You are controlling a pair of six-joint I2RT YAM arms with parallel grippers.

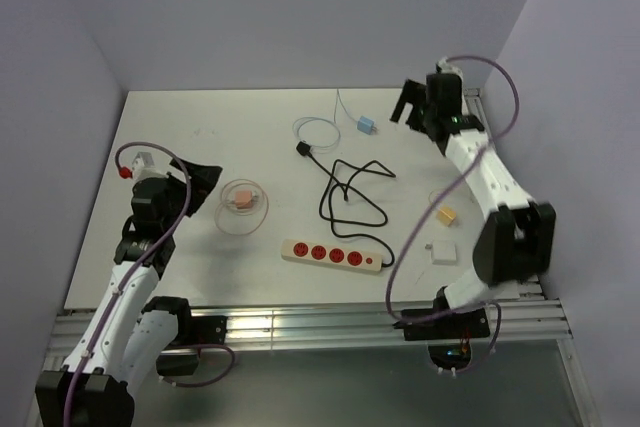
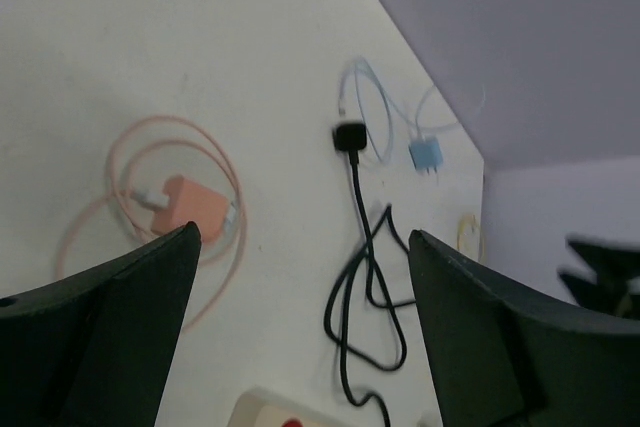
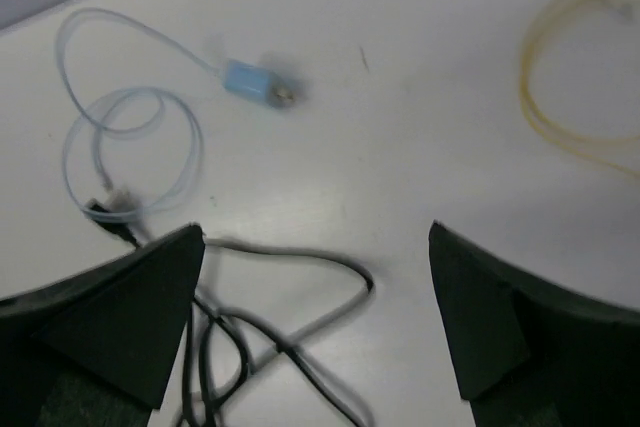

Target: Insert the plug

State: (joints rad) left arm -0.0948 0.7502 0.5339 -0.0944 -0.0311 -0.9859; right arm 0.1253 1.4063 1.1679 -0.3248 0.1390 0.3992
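A black plug point(image 1: 302, 149) lies on the white table, its black cable point(image 1: 352, 197) looping down to a cream power strip point(image 1: 333, 256) with red sockets. The plug also shows in the left wrist view point(image 2: 350, 136). My left gripper point(image 1: 203, 179) is open and empty, held above the table left of a pink charger point(image 1: 240, 199) with its coiled pink cable. My right gripper point(image 1: 412, 107) is open and empty at the back right, above the table near a blue charger point(image 1: 365, 126). In the right wrist view the black cable point(image 3: 270, 332) lies between and below the fingers.
A blue charger point(image 3: 255, 82) with a pale blue cable lies at the back. A yellow charger point(image 1: 447, 216) with a yellow cable point(image 3: 570, 97) and a white adapter point(image 1: 440, 252) lie at the right. The table's front rail runs by the arm bases.
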